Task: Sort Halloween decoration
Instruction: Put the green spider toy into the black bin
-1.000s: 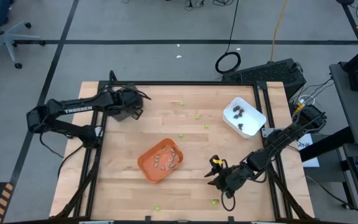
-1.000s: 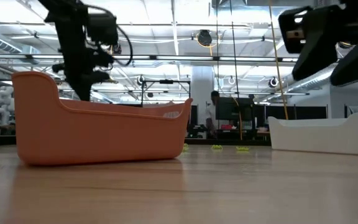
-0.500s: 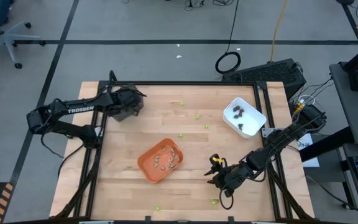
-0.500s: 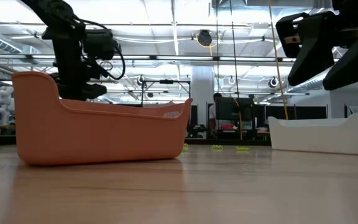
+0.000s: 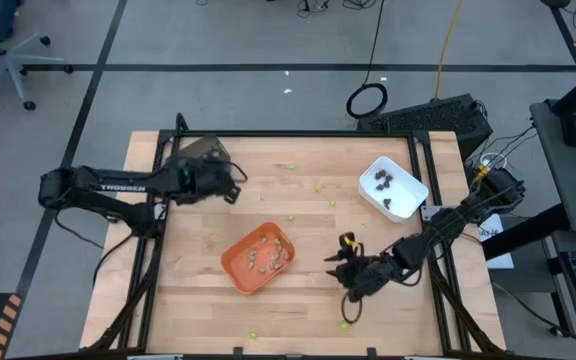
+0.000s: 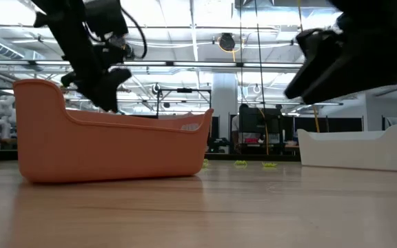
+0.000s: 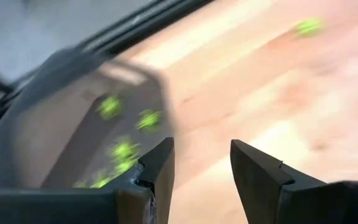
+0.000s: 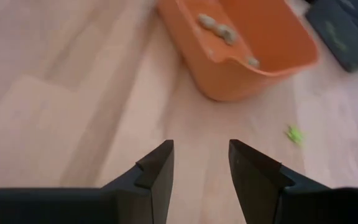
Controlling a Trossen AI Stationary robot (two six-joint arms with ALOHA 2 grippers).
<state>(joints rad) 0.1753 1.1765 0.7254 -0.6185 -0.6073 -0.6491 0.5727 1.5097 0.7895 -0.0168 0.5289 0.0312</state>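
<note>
My left gripper (image 5: 236,187) hangs over the far left part of the table (image 5: 208,300), just beside the dark grey tray (image 5: 196,152) in that corner, and its fingers (image 7: 157,168) stand apart with nothing between them. In my left wrist view that tray (image 7: 73,137) holds several lime-green pieces (image 7: 125,149), and another green piece (image 7: 308,26) lies farther off on the bare wood. My right gripper (image 5: 346,285) hangs over the near right part of the table, its fingers (image 8: 157,168) also spread and empty; the low view shows it raised above the wood. Past those fingers I see the orange tray (image 8: 253,43) with tan-grey pieces (image 8: 216,26) inside, and one green piece (image 8: 294,134) on the wood just beside it. From above, the orange tray (image 5: 236,258) sits near the middle of the table, between my two grippers, with the tan-grey pieces (image 5: 266,256) gathered in it. The white tray (image 5: 373,200) stands at the far right and holds dark brown pieces (image 5: 384,180). Loose green pieces (image 5: 318,185) are scattered over the far half of the table between the grey and white trays, and two more (image 5: 254,335) lie near the front edge, one of them just below my right gripper.
</note>
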